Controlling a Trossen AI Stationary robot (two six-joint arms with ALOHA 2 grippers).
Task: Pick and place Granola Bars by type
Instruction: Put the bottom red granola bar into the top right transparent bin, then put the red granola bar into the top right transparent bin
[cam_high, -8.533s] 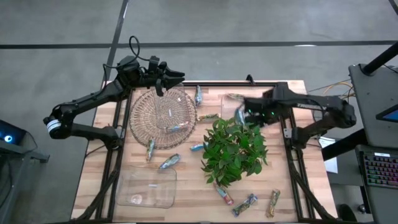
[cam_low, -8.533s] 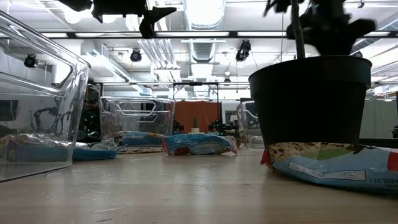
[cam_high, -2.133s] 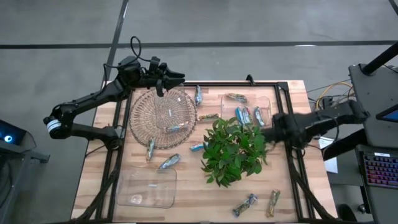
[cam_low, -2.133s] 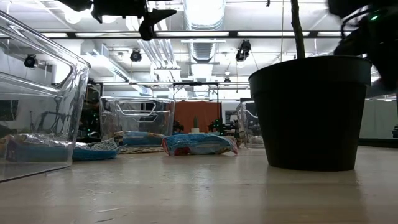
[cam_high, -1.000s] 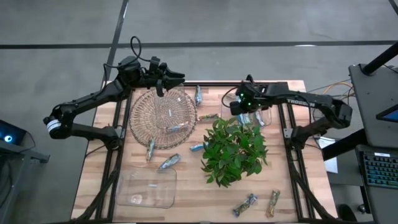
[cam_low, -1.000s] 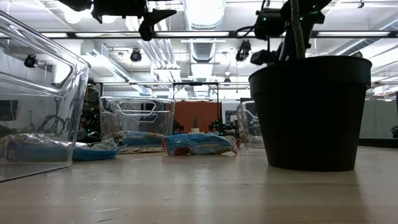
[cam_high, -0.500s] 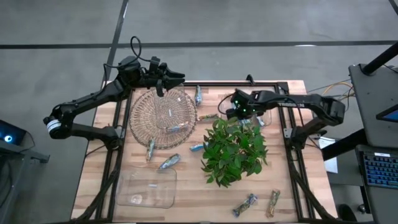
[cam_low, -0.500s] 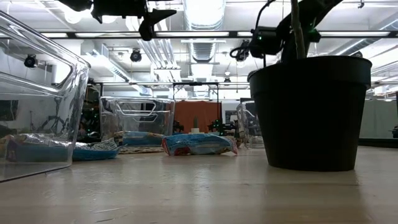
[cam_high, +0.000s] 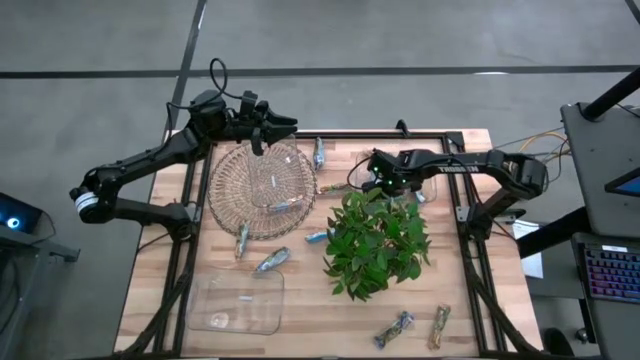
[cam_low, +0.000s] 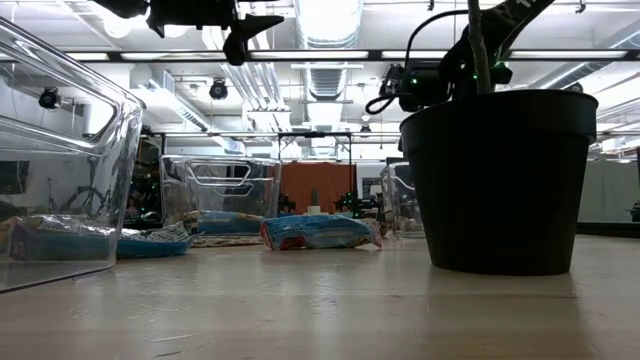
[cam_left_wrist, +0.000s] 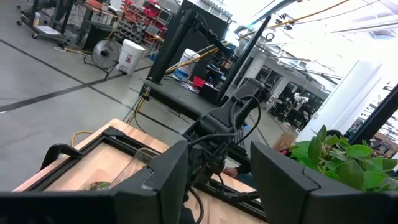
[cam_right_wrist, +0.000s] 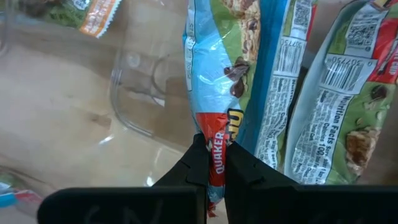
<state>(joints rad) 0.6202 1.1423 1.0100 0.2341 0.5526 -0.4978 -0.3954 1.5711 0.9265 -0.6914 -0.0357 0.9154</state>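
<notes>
Low view: wooden table, ceiling lights.

Foil bars lie scattered: two near the desk's front right corner, several mid-desk left of centre, one at the far edge. One blue bar hangs pinched by its red end.

On your wooden table you see a leafy potted plant at centre, a round wire basket at far left, and a clear plastic bin nearest you.
</notes>
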